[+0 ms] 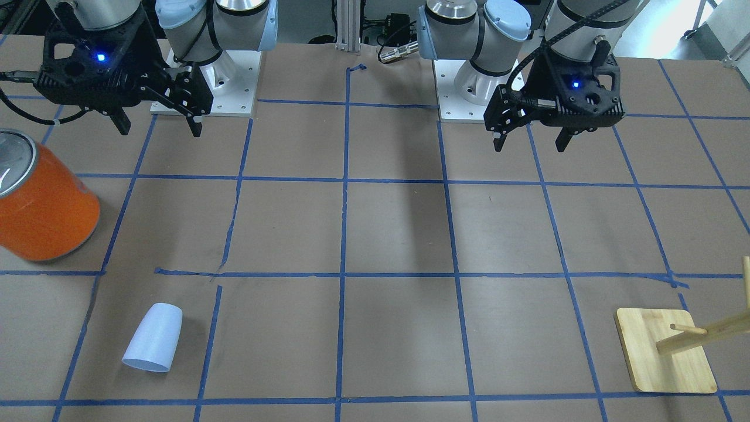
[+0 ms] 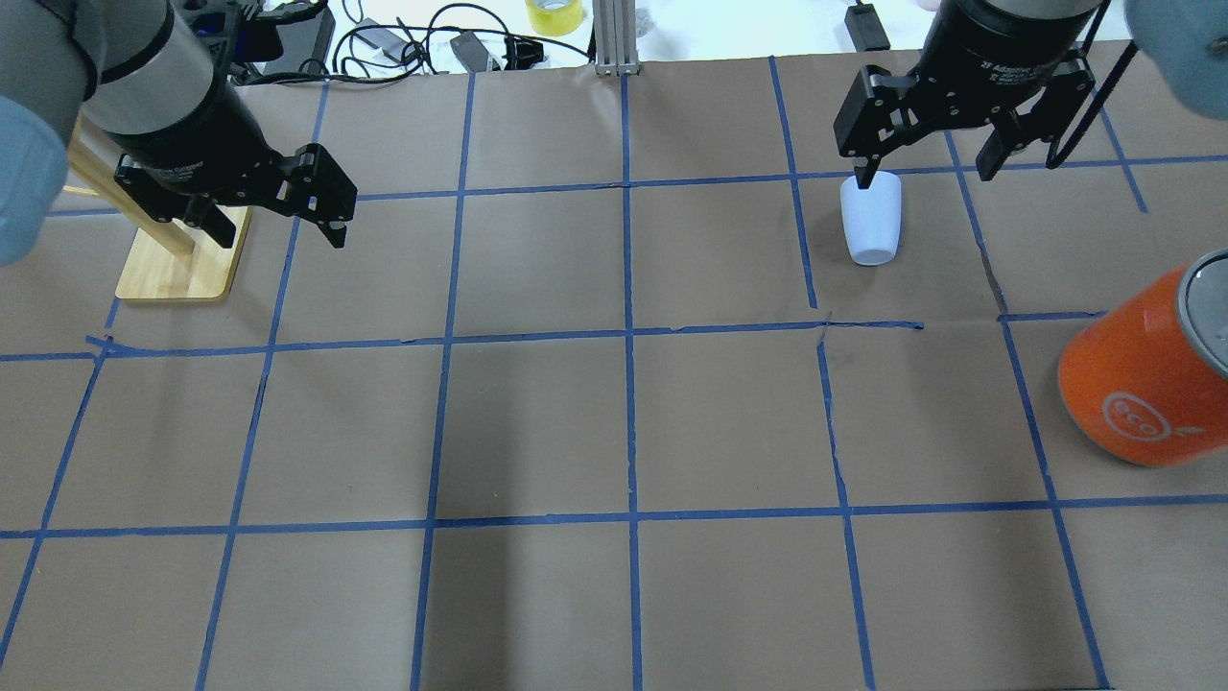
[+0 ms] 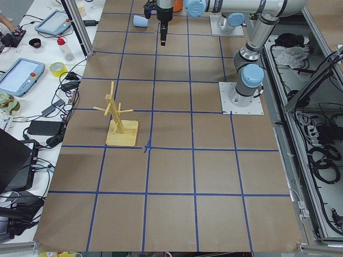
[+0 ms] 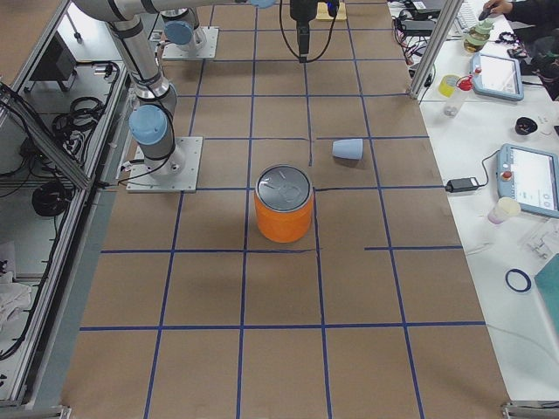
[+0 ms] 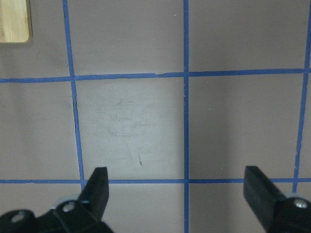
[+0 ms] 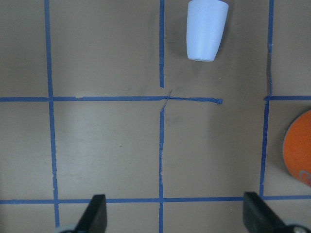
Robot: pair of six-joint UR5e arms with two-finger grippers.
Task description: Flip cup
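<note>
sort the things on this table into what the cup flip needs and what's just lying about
For the job:
- small pale blue plastic tumbler, lying on its side
- right gripper, open, the one nearer the tumbler

Just lying about:
- large orange can with a silver top
- wooden peg stand on a square base

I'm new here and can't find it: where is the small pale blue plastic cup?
The small pale blue plastic cup lies on the brown table on the robot's right side, at the overhead view's upper right, just beyond the large orange can.
</note>
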